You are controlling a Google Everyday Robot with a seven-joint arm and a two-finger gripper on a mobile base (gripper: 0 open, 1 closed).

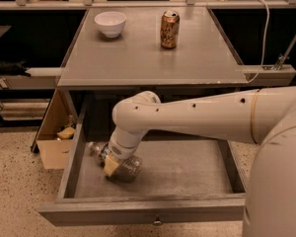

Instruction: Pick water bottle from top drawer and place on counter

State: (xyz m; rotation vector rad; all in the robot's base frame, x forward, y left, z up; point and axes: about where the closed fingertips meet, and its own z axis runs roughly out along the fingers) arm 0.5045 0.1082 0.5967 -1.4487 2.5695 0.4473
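Top drawer (187,172) pulled fully out below the counter (138,58). It is wide, shallow and grey, with a small round knob (158,222) at the middle of its front panel.

Water bottle (129,168) lies on its side on the drawer floor, in the left half, close to the left wall. It is small, of clear plastic with a crinkled, dented skin, and the grey floor shows through it. The neck end points back and left, toward the drawer's rear corner; the fat end points toward the front and centre. The cap is pale. The label band is mostly covered, so its colours are not readable here.

Gripper (111,165) is down inside the drawer, set across the middle of the bottle, a tan tip resting against the plastic. Whether it is clamped on the bottle or merely set over it cannot be told from this angle. The white arm (197,115) comes in from the right, bends at a rounded joint above the drawer's left half and drops to the bottle.

Counter is flat, matte grey and wider than the drawer. A white bowl (110,23) sits at the back left and a gold-brown can (169,29) stands upright near the back centre, the two well apart.

An open cardboard box (52,149) stands on the speckled floor, just beside the drawer's left wall.
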